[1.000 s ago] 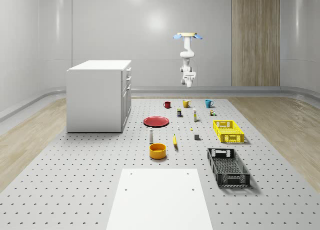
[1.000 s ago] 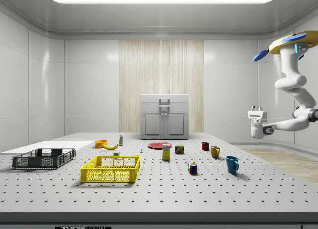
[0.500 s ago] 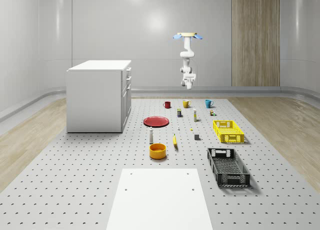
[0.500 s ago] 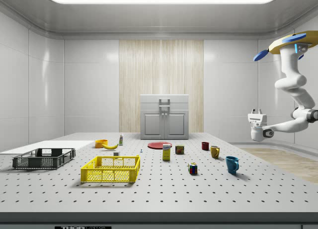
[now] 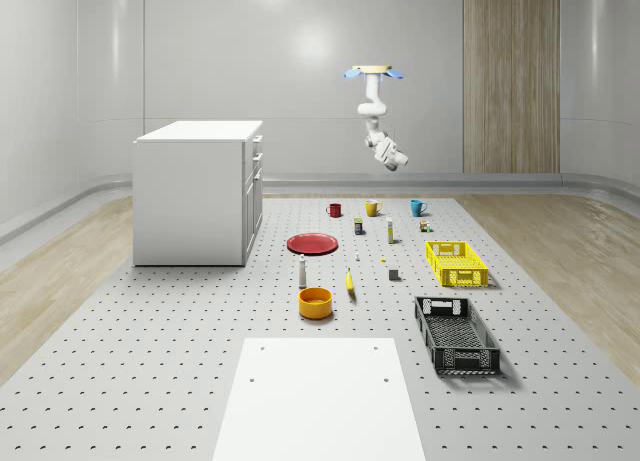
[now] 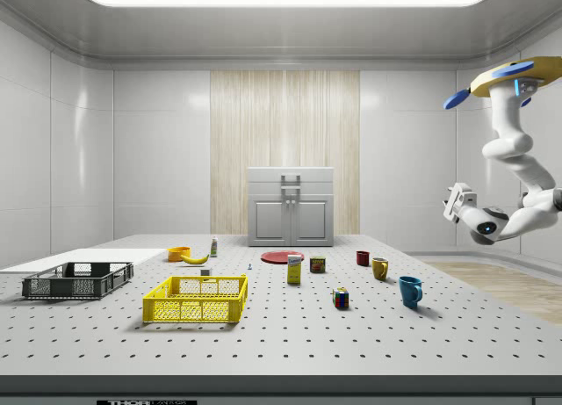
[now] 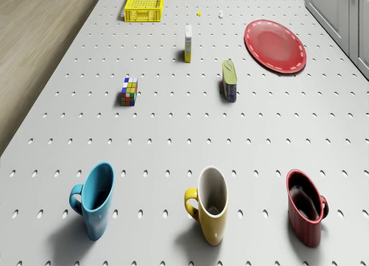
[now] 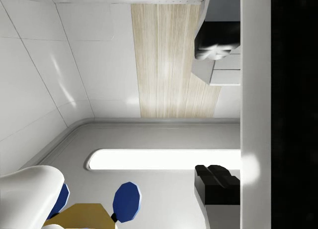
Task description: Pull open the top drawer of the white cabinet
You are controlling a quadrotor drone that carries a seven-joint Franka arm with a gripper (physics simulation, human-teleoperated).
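Hanging in the air with nothing between its fingers, the white two-finger gripper [image 6: 456, 197] stands wide, and in the wrist view we see its two dark fingertips [image 8: 218, 182] well apart. It is tilted up at the end of a bent white arm [image 6: 509, 150], and we judge that posture to be for travel rather than for grasping, since nothing is near it to take. The quadrotor drone [image 6: 518, 71] hovers high over the end of the grey perforated desk [image 5: 150, 331] where three mugs stand in a row.

Our task thing, the top drawer [image 6: 291, 178] of the white box-shaped cabinet [image 5: 195, 196], looks flush with the front, so we take it as not yet pulled. The cabinet stands on the desk at the whole-scene view's left, well apart from the gripper, with its front turned toward the whole-scene view's right. We judge that the approach comes first, with the wide jaws suited to closing around the drawer's handle.

As for containers, the blue ceramic mug [image 7: 95, 199], the yellow ceramic mug [image 7: 212, 203] and the red ceramic mug [image 7: 305, 207] all look empty. The yellow plastic lattice crate [image 5: 457, 263] and the black plastic lattice crate [image 5: 456, 334] hold nothing we can see, nor does the orange round bowl [image 5: 315, 302], and the flat red plate [image 7: 275, 45] is bare
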